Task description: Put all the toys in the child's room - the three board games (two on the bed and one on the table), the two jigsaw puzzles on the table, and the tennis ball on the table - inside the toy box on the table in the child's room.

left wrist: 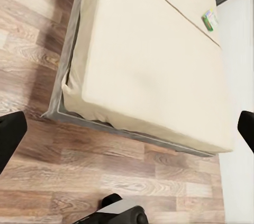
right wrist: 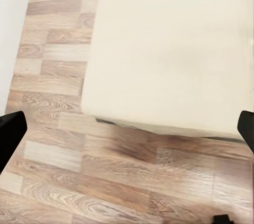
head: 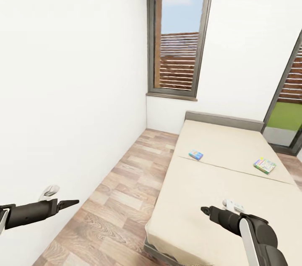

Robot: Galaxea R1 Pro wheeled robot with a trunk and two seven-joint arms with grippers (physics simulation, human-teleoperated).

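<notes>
Between the left gripper's (left wrist: 127, 128) two dark fingertips, which sit far apart at opposite edges of the left wrist view, lie bare wood-plank floor (left wrist: 106, 176) and the near corner of the bed (left wrist: 143, 65); nothing is held. The right gripper (right wrist: 127, 128) is likewise spread wide and empty, its fingertips framing floor planks and the bed's near edge.

From the head camera both arms reach forward at low height, roughly level: the left gripper (head: 67, 204) points rightward over the floor beside the white wall (head: 71, 81), while the right gripper (head: 205, 211) points leftward above the near mattress pad.

On the bed's far pad rest two board games, well apart. The blue board game (head: 196, 155) lies near the seam between the pads, toward the bed's left side; the pale green board game (head: 264, 165) lies close to the right edge. Any print on them is too small to read.

Beyond the grey headboard (head: 224, 120) stands a tall window (head: 178, 35) showing slatted fencing and sky, and a glazed door (head: 289, 110) at the right shows green grass.
</notes>
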